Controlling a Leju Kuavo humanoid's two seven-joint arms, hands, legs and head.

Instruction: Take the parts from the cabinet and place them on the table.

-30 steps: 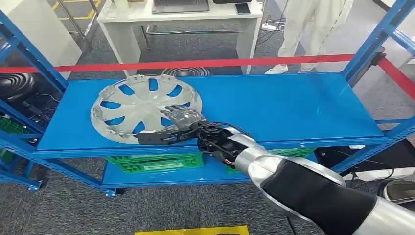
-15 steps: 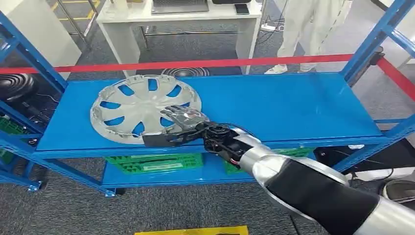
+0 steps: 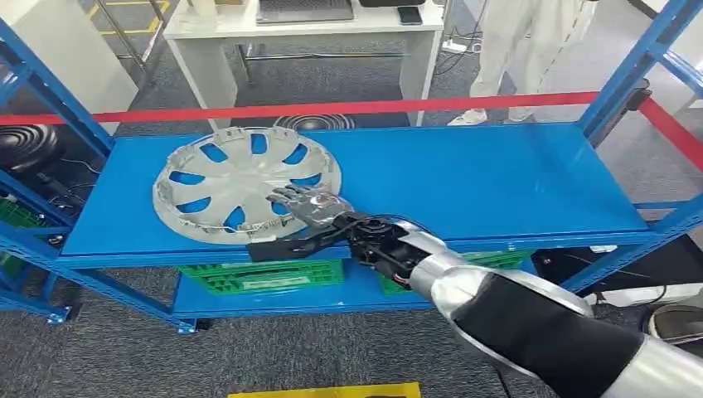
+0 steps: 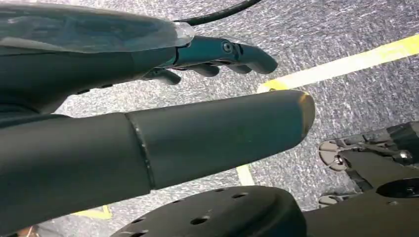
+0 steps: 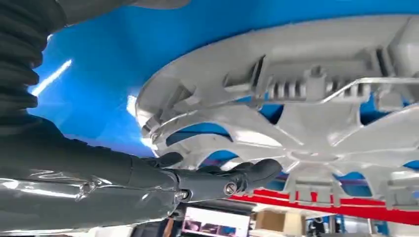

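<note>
head view shows the silver hubcap [image 3: 245, 184] lying flat on the left half of the blue shelf [image 3: 497, 178], its near rim just beside the shelf's front edge and its far rim close to the back edge. the right hand [image 3: 303, 217] reaches in from the lower right, with its fingers [image 3: 286, 196] spread over the near-right part of the hubcap's top and the dark thumb [image 3: 278, 247] stretched along the front edge of the shelf below the rim. the rim sits between fingers and thumb, but whether they press on it or only bracket it cannot be told. the right half of the shelf is bare blue surface, bounded by slanted blue posts [image 3: 630, 70] at both ends. a red tape [image 3: 348, 108] runs across behind the shelf, and a white desk [image 3: 307, 37] and a person's legs [image 3: 530, 50] stand further back on the grey carpet. green crates [image 3: 261, 275] sit on the lower level, partly hidden by the shelf edge and the arm.

right wrist view looks from low beside the hubcap [image 5: 306, 98], showing its ribbed upper side and a wire ring; the dark fingers [image 5: 247, 175] lie against the spokes, slightly apart.

left wrist view shows the left hand [image 4: 148, 98] hanging over the carpet [image 4: 321, 44] and a yellow floor line [image 4: 346, 64], fingers [image 4: 237, 52] loosely curled away from the thumb, holding nothing
</note>
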